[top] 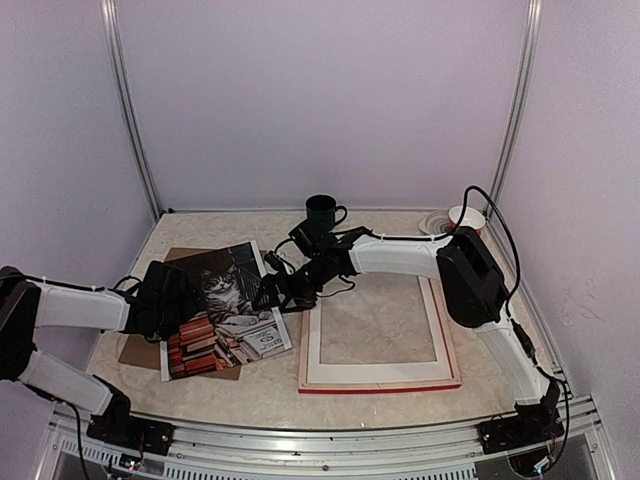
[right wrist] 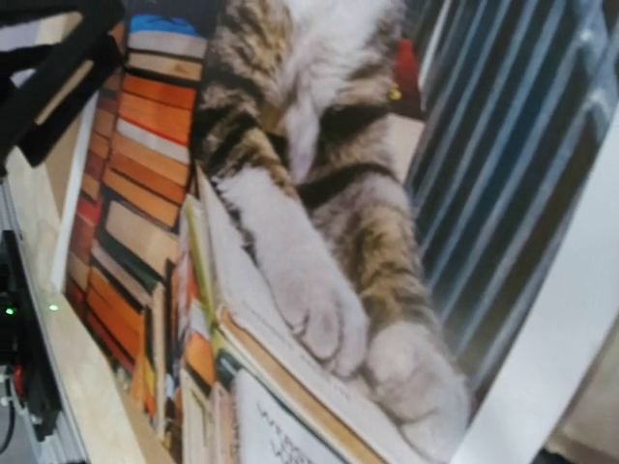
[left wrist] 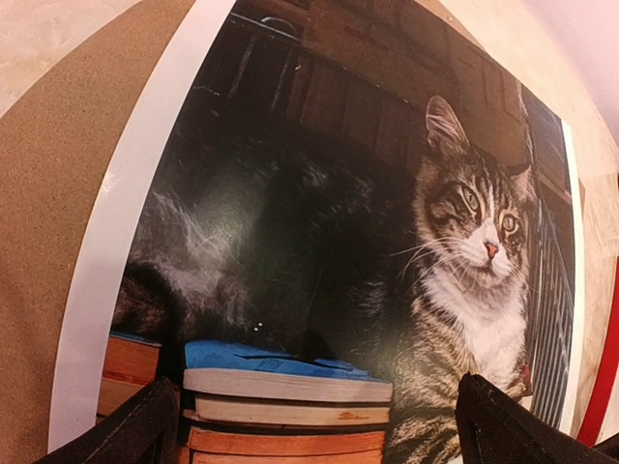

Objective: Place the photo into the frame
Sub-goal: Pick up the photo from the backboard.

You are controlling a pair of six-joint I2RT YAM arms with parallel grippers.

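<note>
the photo (top: 225,310), a print of a tabby cat among stacked books, is seen lying picture side up at the left centre of the overhead view. it rests on a brown backing board (top: 135,350) whose edges show at its left and upper sides. the frame (top: 380,378) lies flat just to the right of it, pale back upward, with a red edge along the lower side. its opening shows bare table. a dark mug (top: 322,213) stands above both, near the back wall.

the left gripper (top: 175,295) is held low over the left part of the photo. in the left wrist view its fingers (left wrist: 126,435) are spread wide at the bottom corners, and only the print lies beneath them. the right gripper (top: 278,292) is poised over the photo's right edge, beside the frame's left rail. it too appears fully spread and nothing is seen pinched, though its fingertips are hard to make out.

the step in hand is judged to be the approach to the photo, which has not yet been lifted. a thin sheet lying flat offers no edge to grasp. the next move probably calls for one edge to be slid past the board or raised, then pinched lightly. the sheet can then be carried rightward and laid squarely into the opening, likely face down.
</note>
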